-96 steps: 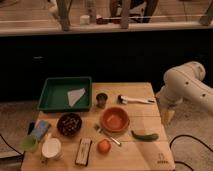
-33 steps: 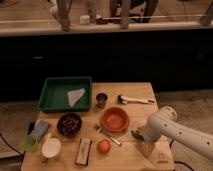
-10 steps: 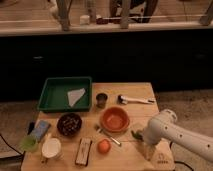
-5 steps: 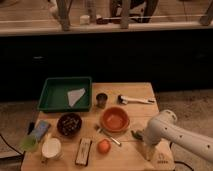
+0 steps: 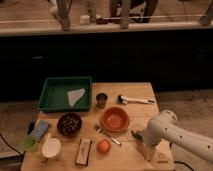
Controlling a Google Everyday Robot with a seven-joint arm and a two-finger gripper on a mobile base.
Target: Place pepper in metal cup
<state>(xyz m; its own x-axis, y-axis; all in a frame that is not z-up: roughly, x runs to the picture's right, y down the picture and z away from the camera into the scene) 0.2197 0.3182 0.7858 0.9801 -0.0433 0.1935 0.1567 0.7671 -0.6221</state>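
I see the wooden tabletop (image 5: pixel 141 112) as a clock, with 12 at the far edge. My white arm (image 5: pixel 175 136) comes in from 4 o'clock and bends down over the near right part. The gripper (image 5: pixel 149 153) points down there, close to the near edge at about 5 o'clock. Its fingers are spread wide and hold nothing that I can see.

The pepper (image 5: pixel 136 134) lies on the tabletop at 4 o'clock from the orange bowl (image 5: pixel 115 119), just beside it. I can only see a small dark green bit of it, because my arm hides the rest. I cannot tell if the gripper touches it.

The metal cup (image 5: pixel 101 99) stands upright at 11 o'clock from the orange bowl, near the right side of the green tray (image 5: pixel 50 95). It is well apart from the pepper, with the orange bowl between them. A white sheet (image 5: pixel 76 95) lies in the tray.

A tool with a white handle (image 5: pixel 135 100) lies at 3 o'clock from the metal cup. A dark bowl (image 5: pixel 69 123) sits at 9 o'clock from the orange bowl. A round orange fruit (image 5: pixel 103 146) sits at 7 o'clock from it. The white mug (image 5: pixel 50 148) and the light green cup (image 5: pixel 29 144) stand at the near left corner.
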